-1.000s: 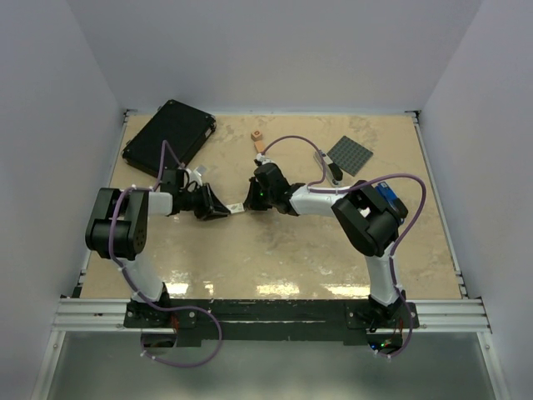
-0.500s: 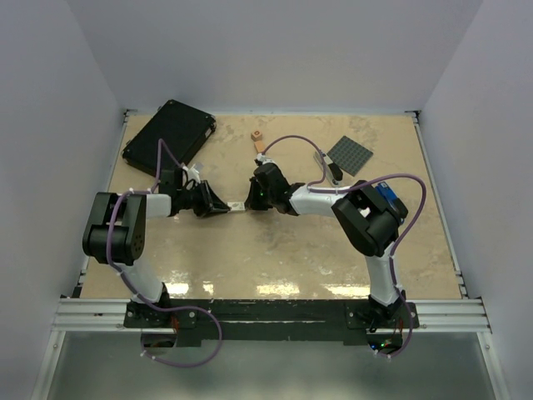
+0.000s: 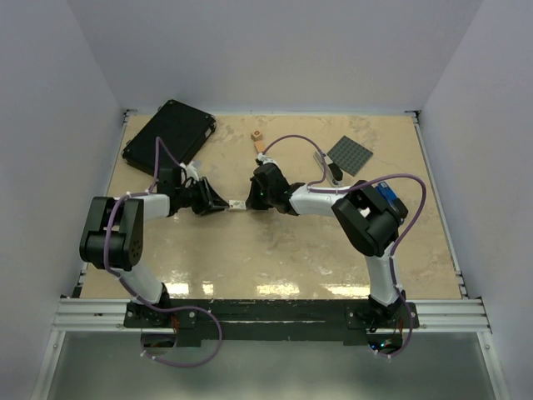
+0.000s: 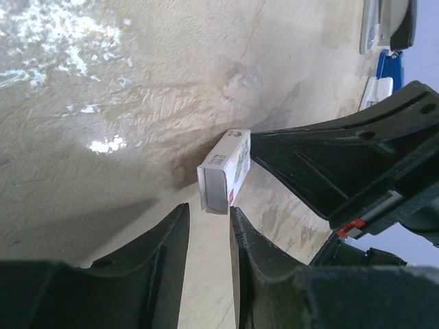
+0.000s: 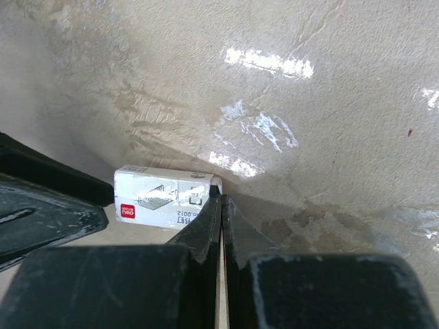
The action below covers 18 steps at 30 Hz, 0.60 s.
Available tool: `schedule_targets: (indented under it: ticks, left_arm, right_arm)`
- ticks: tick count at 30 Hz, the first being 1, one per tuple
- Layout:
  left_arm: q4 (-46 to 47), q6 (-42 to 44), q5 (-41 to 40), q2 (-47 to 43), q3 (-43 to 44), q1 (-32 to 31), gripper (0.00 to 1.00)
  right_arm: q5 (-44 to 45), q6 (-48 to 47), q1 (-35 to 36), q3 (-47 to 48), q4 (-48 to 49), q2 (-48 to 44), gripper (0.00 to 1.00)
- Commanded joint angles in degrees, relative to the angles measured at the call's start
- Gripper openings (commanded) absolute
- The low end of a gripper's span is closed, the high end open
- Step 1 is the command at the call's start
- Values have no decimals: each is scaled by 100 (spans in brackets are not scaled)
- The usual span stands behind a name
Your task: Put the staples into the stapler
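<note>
Top external view: on one beige marbled tabletop (image 3: 291,258) the two arms meet tip to tip over one small white cardboard box of staples (image 3: 237,204), with the left gripper (image 3: 225,206) at one end and the right gripper (image 3: 248,200) at the other. One slim silver stapler with a black top (image 3: 331,171) lies well apart, toward the far right, near one dark grey square plate (image 3: 350,154). There are also one black rectangular case (image 3: 169,133), two small orange-brown pieces (image 3: 259,139) and one bright blue stapler (image 3: 386,193), which is partly hidden behind the right arm. Left wrist view: the left gripper (image 4: 206,219) has its jaws slightly parted and holds nothing; the box's (image 4: 223,171) grey end sits at their mouth. The box's print is too small to read here, and the silver stapler (image 4: 387,24) is cut off by the frame. Right wrist view: the right gripper (image 5: 221,199) has its jaws pressed together, tips against the box's (image 5: 164,195) end. Whether they pinch a flap cannot be told. The box shows a red "deli" label and "0012".
</note>
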Motion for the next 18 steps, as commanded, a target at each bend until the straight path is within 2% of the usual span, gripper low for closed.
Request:
schedule_targets:
  ticks: [1,10,18]
  left_arm:
    - [263,-5,12,-320,8,-7,35]
    - [492,-137,179,-303,-36,-122,34]
    - [492,-233,-58,-145,26,-192,34]
  right_arm:
    - [326,-131,-2,200,-157,-218,0]
    - [467,-175,51,270,-245,-236,0]
    - [537,-201,103,332,-298,-201,0]
